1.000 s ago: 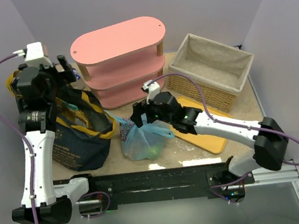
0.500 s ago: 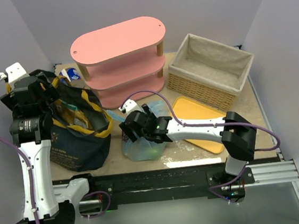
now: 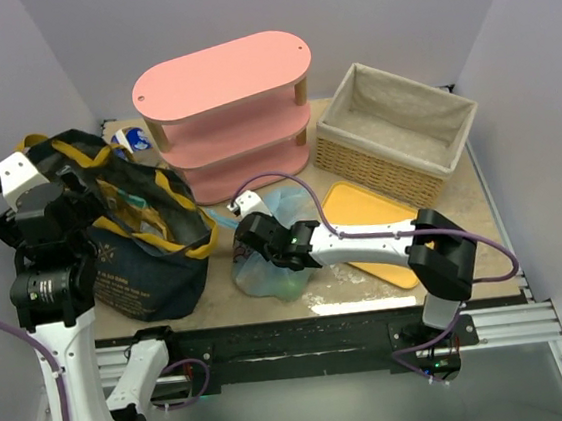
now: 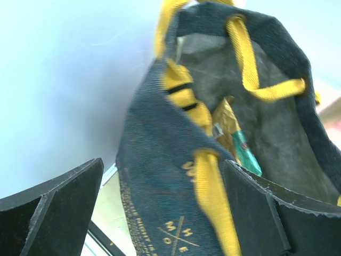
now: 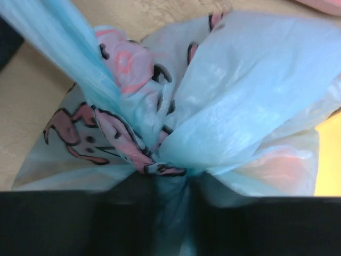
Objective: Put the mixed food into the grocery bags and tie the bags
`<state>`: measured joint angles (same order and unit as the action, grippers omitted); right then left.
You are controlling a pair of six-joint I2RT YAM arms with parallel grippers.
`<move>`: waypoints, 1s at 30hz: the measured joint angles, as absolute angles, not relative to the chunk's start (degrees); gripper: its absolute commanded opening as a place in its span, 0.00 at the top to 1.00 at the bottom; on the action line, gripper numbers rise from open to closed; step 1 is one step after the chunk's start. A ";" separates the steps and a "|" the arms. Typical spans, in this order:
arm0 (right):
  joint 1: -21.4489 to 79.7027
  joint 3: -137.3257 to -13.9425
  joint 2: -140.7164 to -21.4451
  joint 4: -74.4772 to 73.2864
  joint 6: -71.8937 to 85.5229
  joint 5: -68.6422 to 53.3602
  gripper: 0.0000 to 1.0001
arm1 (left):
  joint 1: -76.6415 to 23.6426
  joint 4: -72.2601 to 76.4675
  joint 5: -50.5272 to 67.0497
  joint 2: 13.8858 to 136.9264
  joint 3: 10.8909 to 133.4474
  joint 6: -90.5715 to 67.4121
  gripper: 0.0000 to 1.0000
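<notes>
The dark navy denim tote (image 3: 151, 264) with mustard-yellow handles stands at the left, mouth open. A tan crisp bag (image 4: 226, 120) and a green one (image 4: 246, 153) show inside it. My left gripper (image 4: 162, 162) is open and hangs just left of the tote (image 4: 160, 181), holding nothing. The light-blue patterned plastic bag (image 3: 272, 272) sits at the table's middle front. My right gripper (image 3: 260, 235) is shut on its gathered top (image 5: 170, 173), the plastic (image 5: 245, 90) fanning out beyond the fingers. Something green in the plastic bag shows faintly through.
A pink three-tier shelf (image 3: 225, 106) stands at the back centre, and a cloth-lined wicker basket (image 3: 398, 128) at the back right. A yellow board (image 3: 368, 221) lies under the right arm. A small blue and white item (image 3: 136, 140) sits behind the tote.
My right gripper has gone down onto the plastic bag and shut on its gathered top. The left arm has swung back to the left, away from the tote's mouth.
</notes>
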<state>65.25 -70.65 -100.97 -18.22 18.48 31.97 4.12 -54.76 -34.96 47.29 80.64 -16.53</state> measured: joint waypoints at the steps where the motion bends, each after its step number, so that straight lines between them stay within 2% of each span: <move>1: 65.23 -70.35 -100.60 -18.24 18.65 31.97 1.00 | 4.12 -54.68 -34.20 47.46 80.49 -16.32 0.00; 6: 65.21 -69.89 -95.50 -20.58 18.33 33.12 1.00 | 4.12 -55.05 -29.58 48.25 77.97 -15.88 0.00; 14: 65.19 -75.42 -80.16 -24.23 12.49 36.91 1.00 | 4.12 -56.66 -26.83 47.70 72.62 -15.90 0.00; 19: 65.12 -81.67 -71.50 -17.26 6.66 34.41 1.00 | 4.12 -55.75 -24.32 45.04 70.26 -16.43 0.00; 24: 65.06 -89.56 -72.10 -9.34 3.38 27.03 1.00 | 4.12 -53.23 -19.11 42.19 67.26 -18.28 0.01; 27: 65.01 -93.06 -75.48 -5.58 2.72 21.74 1.00 | 4.12 -51.62 -16.82 41.87 65.54 -19.16 0.27; 28: 65.01 -93.19 -76.25 -4.40 2.61 20.18 1.00 | 4.12 -51.11 -16.25 41.89 64.79 -19.40 0.41; 30: 65.01 -93.12 -78.02 -2.31 2.55 16.38 1.00 | 4.12 -50.26 -15.00 41.85 63.55 -19.92 0.59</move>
<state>65.01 -93.12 -78.02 -2.31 2.55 16.38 4.12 -50.26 -15.00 41.85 63.55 -19.92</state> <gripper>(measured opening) 0.053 0.646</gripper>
